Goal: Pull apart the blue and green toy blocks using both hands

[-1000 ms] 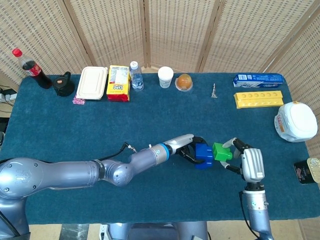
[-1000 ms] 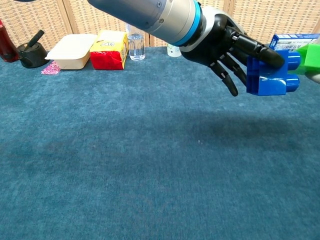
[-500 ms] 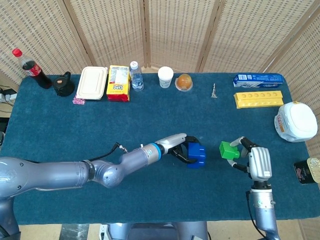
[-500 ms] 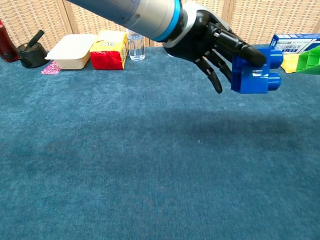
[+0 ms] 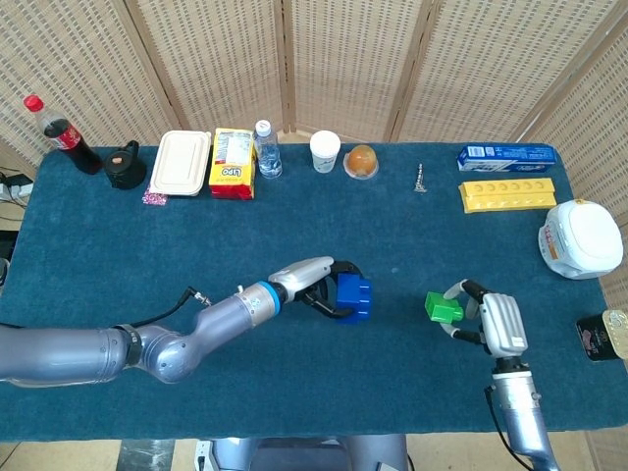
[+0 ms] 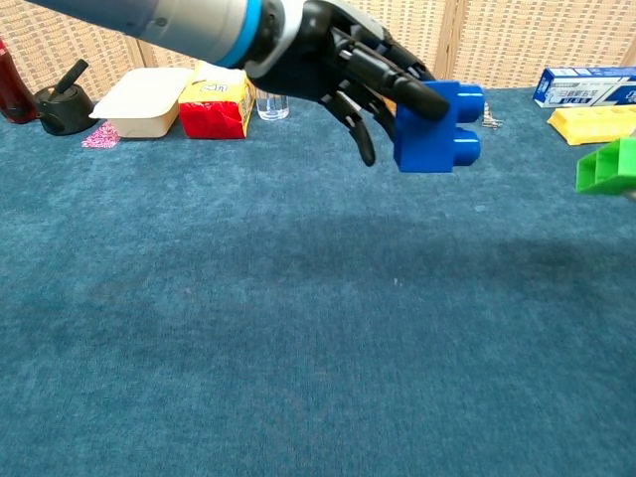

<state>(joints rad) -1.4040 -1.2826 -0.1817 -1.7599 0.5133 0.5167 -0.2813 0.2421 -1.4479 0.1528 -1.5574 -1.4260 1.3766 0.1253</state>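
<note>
Two blocks now well apart: left hand (image 5: 319,287) grips the blue block (image 5: 353,296), right hand (image 5: 491,324) apparently pinches the green block (image 5: 442,308); separation looks done.

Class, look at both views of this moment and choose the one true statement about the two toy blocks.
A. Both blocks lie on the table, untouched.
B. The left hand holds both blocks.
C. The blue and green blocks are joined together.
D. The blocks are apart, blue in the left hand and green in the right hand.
D: the left hand holds the blue block and the right hand holds the green block, with bare table between them.
</note>
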